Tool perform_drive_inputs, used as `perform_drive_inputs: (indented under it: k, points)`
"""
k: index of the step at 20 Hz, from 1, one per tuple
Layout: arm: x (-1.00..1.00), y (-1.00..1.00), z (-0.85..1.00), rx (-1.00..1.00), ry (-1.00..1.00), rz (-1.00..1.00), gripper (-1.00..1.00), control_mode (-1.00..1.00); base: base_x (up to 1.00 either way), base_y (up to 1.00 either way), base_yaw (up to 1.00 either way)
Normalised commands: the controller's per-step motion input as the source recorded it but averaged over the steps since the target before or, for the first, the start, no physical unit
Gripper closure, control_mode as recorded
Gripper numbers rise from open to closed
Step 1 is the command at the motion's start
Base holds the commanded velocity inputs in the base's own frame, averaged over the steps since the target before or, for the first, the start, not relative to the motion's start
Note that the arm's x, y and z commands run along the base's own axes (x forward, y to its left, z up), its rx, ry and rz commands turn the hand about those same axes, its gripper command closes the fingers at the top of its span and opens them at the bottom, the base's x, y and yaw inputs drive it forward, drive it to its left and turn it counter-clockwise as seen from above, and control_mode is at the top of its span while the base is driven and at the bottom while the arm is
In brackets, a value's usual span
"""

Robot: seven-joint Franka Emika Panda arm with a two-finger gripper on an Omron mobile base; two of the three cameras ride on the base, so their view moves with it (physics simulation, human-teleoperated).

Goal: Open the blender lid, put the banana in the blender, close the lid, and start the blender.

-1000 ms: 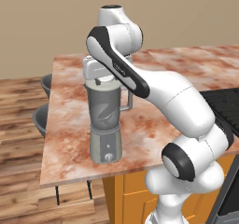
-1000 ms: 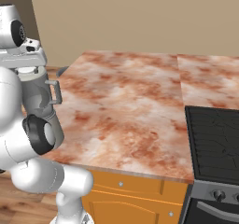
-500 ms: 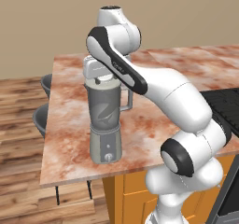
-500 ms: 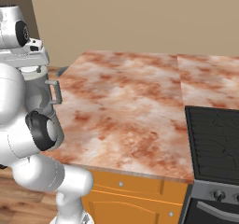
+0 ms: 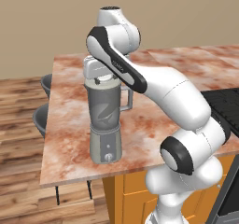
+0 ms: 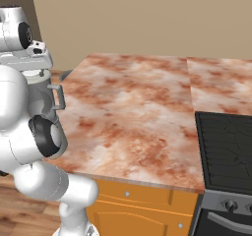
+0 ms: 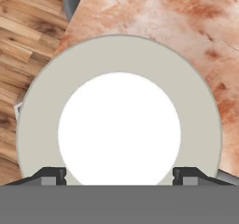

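Blender (image 5: 106, 125) position: upright on the marbled reddish countertop (image 5: 154, 120), near the front left corner of the slab. The translucent grey jar sits on a silver-grey tapered base with a small round knob (image 5: 108, 157) facing front. The jar handle (image 5: 126, 99) points toward the right in the left base view. A dark curved shape shows through the jar wall; what it is cannot be told.

Blender lid (image 7: 119, 111) position: seated on the jar mouth. In the hand view it appears as a wide whitish-grey ring around a bright white centre disc, seen from directly above. In the left base view its edge (image 5: 105, 80) shows just under the white hand.

Gripper (image 7: 119, 176) state: jaws spread wide, nothing held. The two dark fingertips (image 7: 50, 175) stand one on each side of the centre disc, over the grey ring of the lid. Contact between the tips and the lid cannot be confirmed. The hand points straight down over the jar, directly above the lid.

Arm: rises from the base at the front of the counter, arches over the blender and bends down onto it.

Surroundings: a black cooktop (image 6: 226, 151) lies at the right end of the counter, well apart from the blender. Orange cabinet fronts (image 6: 142, 205) run below the slab. A wooden floor (image 5: 21, 101) and grey stools (image 5: 42, 120) lie to the left of the counter.
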Motion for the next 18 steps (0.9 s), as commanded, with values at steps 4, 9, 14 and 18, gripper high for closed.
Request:
perform_drive_inputs:
  k: [4,9,14,18]
  points:
    - [0.04,0.0,-0.14,0.0,0.0,0.0,1.0,-1.0,0.0,0.0,0.0]
    - [0.0,0.0,-0.21,0.0,0.0,0.0,-1.0,-1.0,0.0,0.0,0.0]
    - [0.0,0.0,-0.04,0.0,0.0,0.0,-1.0,-1.0,0.0,0.0,0.0]
    - [0.0,0.0,0.03,0.0,0.0,0.0,-1.0,-1.0,0.0,0.0,0.0]
